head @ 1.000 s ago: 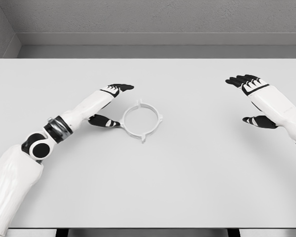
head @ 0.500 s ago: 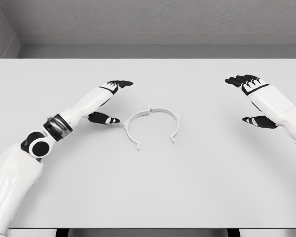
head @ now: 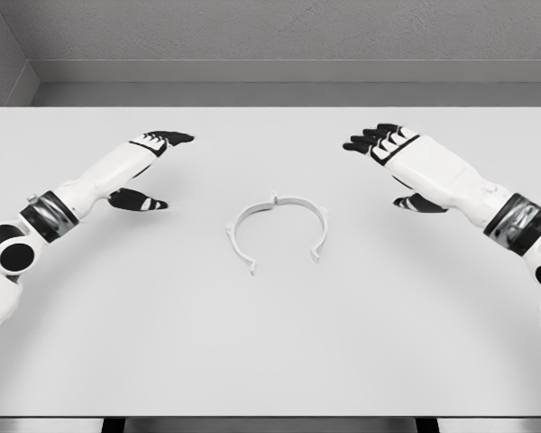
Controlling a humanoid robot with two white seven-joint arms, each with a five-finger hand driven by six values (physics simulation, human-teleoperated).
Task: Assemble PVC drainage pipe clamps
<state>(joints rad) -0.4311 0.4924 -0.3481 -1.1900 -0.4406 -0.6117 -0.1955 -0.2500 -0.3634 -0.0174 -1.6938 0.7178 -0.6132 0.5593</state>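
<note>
A wide white table [head: 270, 361] fills most of the head view, with a grey wall behind its far edge. Two white arms reach over it from either side. The left hand [head: 149, 171] hovers over the table's left half, its dark fingers [head: 173, 138] stretched forward and held together, the thumb [head: 137, 201] dropped well below them, so the hand is open and holds nothing. The right hand [head: 398, 167] mirrors it on the right, fingers extended toward the middle, thumb hanging apart underneath, likewise open and empty. Between the two hands, near the table's centre, lies the white pipe clamp [head: 278, 230], a thin arc flat on the surface with its gap facing the near edge and small tabs along its rim. Both hands are well apart from the clamp; neither touches it.
</note>
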